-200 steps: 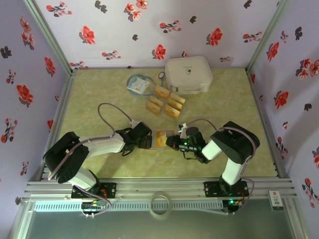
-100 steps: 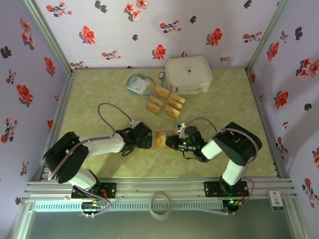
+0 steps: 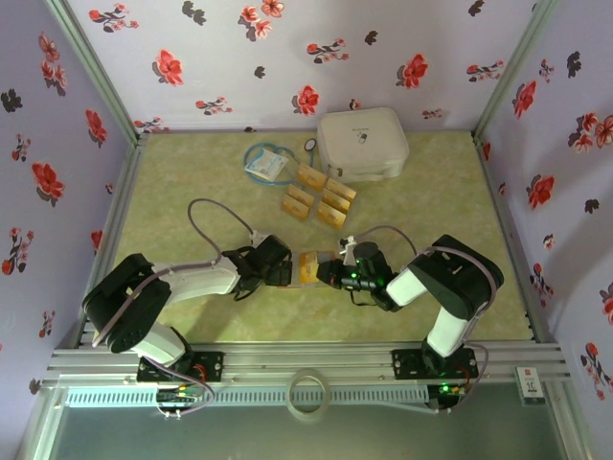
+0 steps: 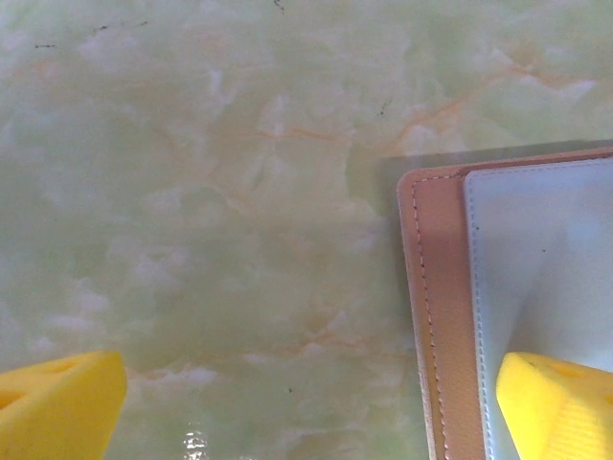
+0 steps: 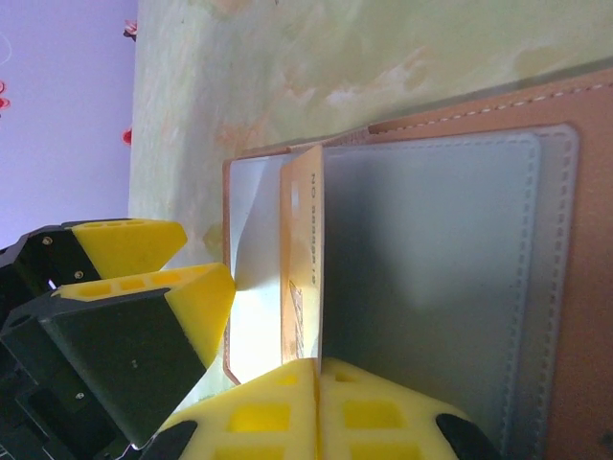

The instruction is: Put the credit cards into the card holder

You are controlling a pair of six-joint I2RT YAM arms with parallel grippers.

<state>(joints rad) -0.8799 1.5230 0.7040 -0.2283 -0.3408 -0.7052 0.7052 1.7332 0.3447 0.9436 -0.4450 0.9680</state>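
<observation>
While the right gripper (image 5: pixel 316 369), jaws pinched shut on one credit card (image 5: pixel 303 249), holds still, with it partway into the card holder (image 5: pixel 431 268) held open on the desk (image 3: pixel 192 182) under the wide jaws of the left gripper (image 4: pixel 306 407), the other credit cards (image 3: pixel 319 199) wait beside the white case (image 3: pixel 363 144)

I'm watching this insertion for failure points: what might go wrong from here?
The credit card looks only partly in the card holder pocket, pinched at its end by the right gripper; pushing askew may jam it. Only one finger of the open left gripper is over the holder, so it might slide.
</observation>
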